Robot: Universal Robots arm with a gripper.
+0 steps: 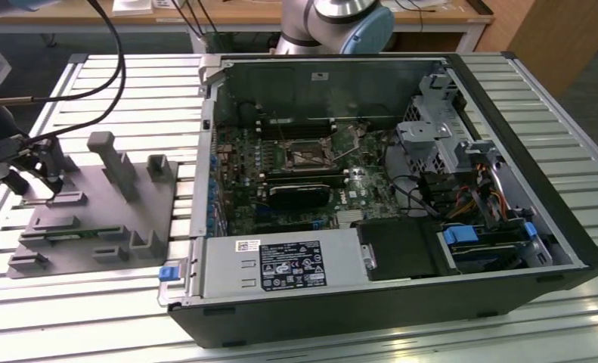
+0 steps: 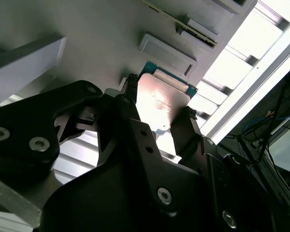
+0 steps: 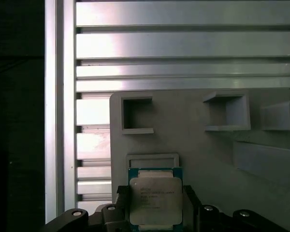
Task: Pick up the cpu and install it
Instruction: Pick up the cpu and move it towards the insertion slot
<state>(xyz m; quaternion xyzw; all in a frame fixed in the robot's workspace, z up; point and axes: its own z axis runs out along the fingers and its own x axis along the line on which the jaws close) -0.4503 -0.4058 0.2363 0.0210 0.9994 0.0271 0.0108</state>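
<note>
The cpu (image 3: 154,200), a small square chip with a dull silver top and a thin blue-green rim, sits between my gripper's (image 3: 154,193) two dark fingers, which press on its opposite edges. The second wrist view shows the same cpu (image 2: 162,104) clamped in the gripper (image 2: 159,102), just off the grey studded tray (image 2: 87,38). A shallow square recess (image 3: 152,159) in the tray (image 3: 198,150) lies right beside the chip. In the exterior view the gripper (image 1: 48,180) hangs over the tray (image 1: 87,227) at the exterior view's left, far from the metal-framed socket (image 1: 306,157) on the green board.
An open black computer case (image 1: 379,302) lies on the slatted aluminium table (image 1: 77,310), with drive cages and cable bundles (image 1: 470,181) at the exterior view's right. Upright blocks (image 1: 112,162) stand on the tray beside the gripper. The arm's base (image 1: 334,23) is behind the case.
</note>
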